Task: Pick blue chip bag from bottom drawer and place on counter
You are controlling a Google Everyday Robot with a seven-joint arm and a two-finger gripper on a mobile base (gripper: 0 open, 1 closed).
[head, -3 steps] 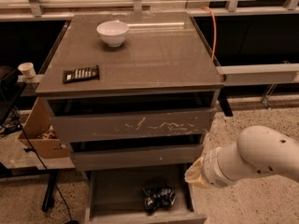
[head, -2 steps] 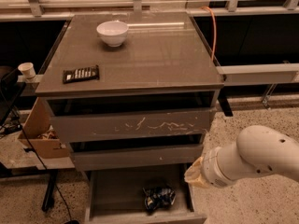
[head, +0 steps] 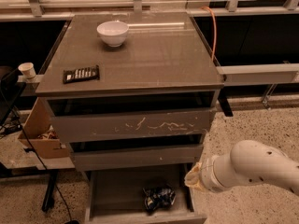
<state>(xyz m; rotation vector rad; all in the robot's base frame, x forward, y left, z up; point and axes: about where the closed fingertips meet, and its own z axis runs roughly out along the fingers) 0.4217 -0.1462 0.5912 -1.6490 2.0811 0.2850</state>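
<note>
The blue chip bag (head: 159, 198) lies crumpled on the grey floor of the open bottom drawer (head: 117, 190), right of its middle and near the front. My white arm (head: 247, 167) reaches in from the lower right. The gripper (head: 192, 179) at its end hangs at the drawer's right side, just above and to the right of the bag and apart from it. The counter (head: 154, 55) is the glossy top slab of the cabinet.
A white bowl (head: 112, 32) stands at the back of the counter and a flat black bar (head: 81, 73) lies at its front left. The scratched upper drawer front (head: 135, 125) sits above. A cardboard box (head: 39, 129) and cables are on the floor at the left.
My arm has sunk slightly towards the open drawer. The bag, bowl and bar have not moved.
</note>
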